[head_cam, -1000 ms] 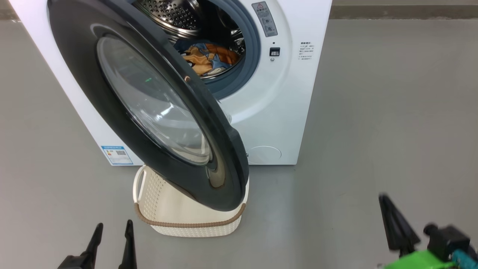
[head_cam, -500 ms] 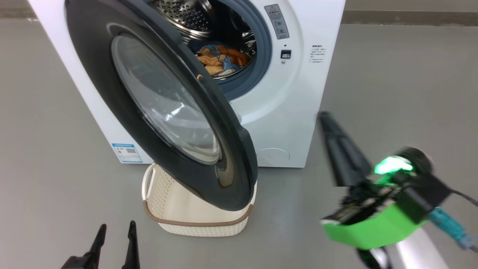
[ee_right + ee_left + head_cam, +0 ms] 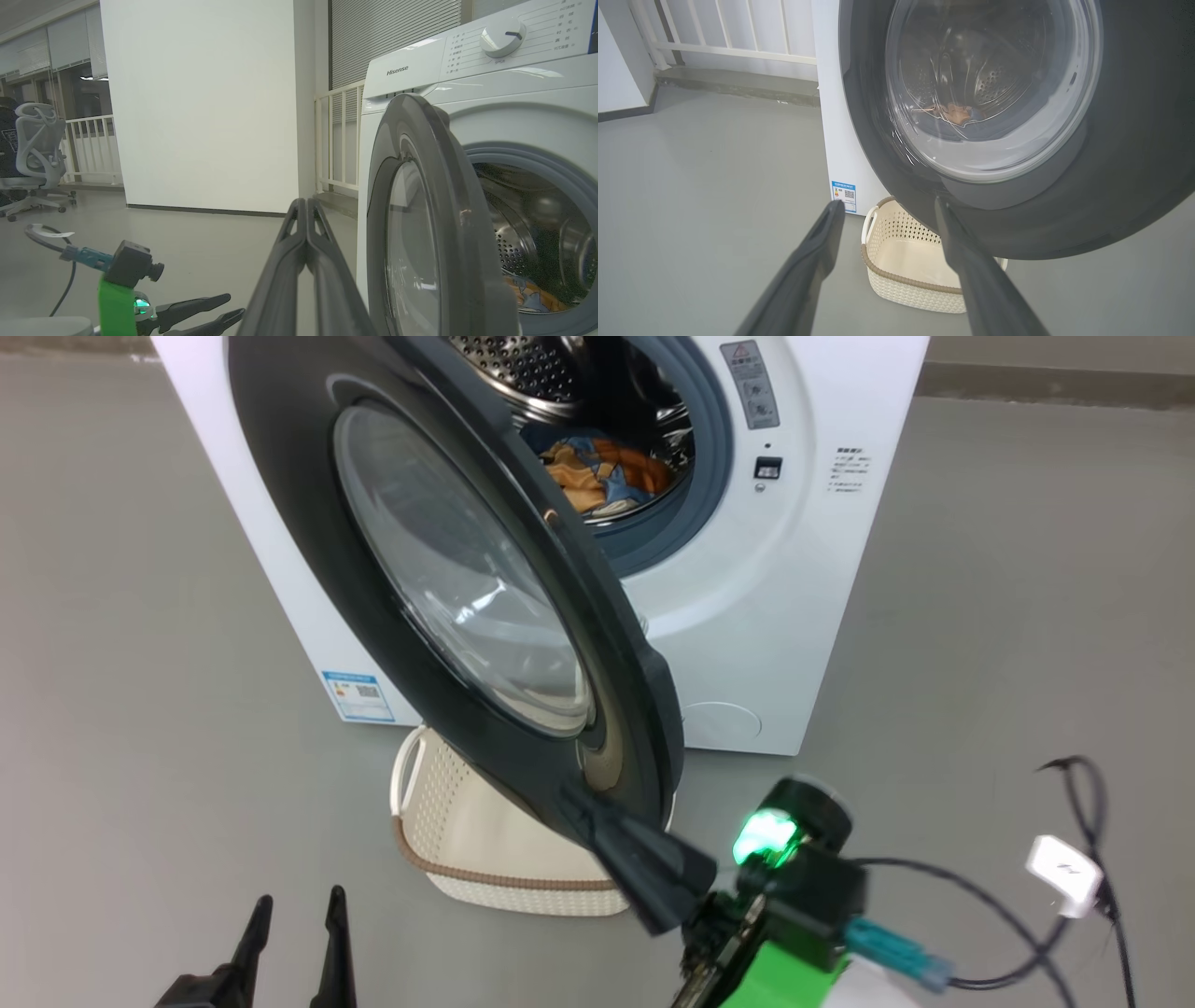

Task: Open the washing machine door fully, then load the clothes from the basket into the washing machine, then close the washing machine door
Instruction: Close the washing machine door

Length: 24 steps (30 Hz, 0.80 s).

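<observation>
The washing machine stands with its washing machine door swung partway out, black rim and glass bowl facing me. The clothes, orange and blue, lie in the steel drum, and show through the glass as clothes. Under the door sits the basket, with nothing visible in it; the basket appears between my left fingers. My left gripper is open at the lower left, holding nothing. My right gripper is shut, its tip at the door's lower rim; I cannot tell if it touches.
Grey floor spreads to both sides of the machine. A black cable with a white tag trails at the right. An office chair and a white railing stand far off, by a white wall.
The head camera has shifted, so the machine sits further right in view. My shut right gripper has swung from the lower right across to the door's lower rim. The left gripper has stayed put.
</observation>
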Available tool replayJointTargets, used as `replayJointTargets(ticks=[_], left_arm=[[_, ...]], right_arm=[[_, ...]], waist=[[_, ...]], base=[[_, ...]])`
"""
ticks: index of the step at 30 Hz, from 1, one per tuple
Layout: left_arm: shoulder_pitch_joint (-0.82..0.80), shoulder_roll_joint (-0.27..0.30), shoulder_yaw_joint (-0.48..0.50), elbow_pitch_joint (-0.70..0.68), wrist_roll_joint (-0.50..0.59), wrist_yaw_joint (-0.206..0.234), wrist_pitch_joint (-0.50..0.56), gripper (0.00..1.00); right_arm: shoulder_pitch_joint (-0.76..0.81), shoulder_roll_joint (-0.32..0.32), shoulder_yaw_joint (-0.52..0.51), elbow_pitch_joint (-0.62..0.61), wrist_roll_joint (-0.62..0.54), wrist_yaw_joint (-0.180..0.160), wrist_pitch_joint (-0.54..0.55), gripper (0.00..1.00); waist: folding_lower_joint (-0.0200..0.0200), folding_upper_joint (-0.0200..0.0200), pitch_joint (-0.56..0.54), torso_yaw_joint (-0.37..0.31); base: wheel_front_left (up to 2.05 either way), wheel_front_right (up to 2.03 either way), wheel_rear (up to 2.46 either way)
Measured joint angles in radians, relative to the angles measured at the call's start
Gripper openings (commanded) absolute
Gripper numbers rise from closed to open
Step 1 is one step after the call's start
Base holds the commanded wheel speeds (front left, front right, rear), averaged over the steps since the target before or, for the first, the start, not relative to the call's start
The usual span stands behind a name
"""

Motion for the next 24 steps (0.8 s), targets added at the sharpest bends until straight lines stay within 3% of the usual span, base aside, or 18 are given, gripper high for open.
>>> replayJointTargets(ticks=[12,24], left_arm=[[-0.005,0.0,-0.035,-0.016,-0.019,0.018,0.0,1.0],[-0.026,0.0,-0.076,-0.033,-0.061,0.047,0.0,1.0]], right_arm=[[0.0,0.007,0.015,0.212,0.035,0.0,0.0,0.0],[-0.026,0.002,-0.075,0.257,0.036,0.0,0.0,0.0]], waist=[[0.0,0.0,0.054,0.026],[0.0,0.0,0.114,0.072]], base=[[0.0,0.0,0.0],[0.0,0.0,0.0]])
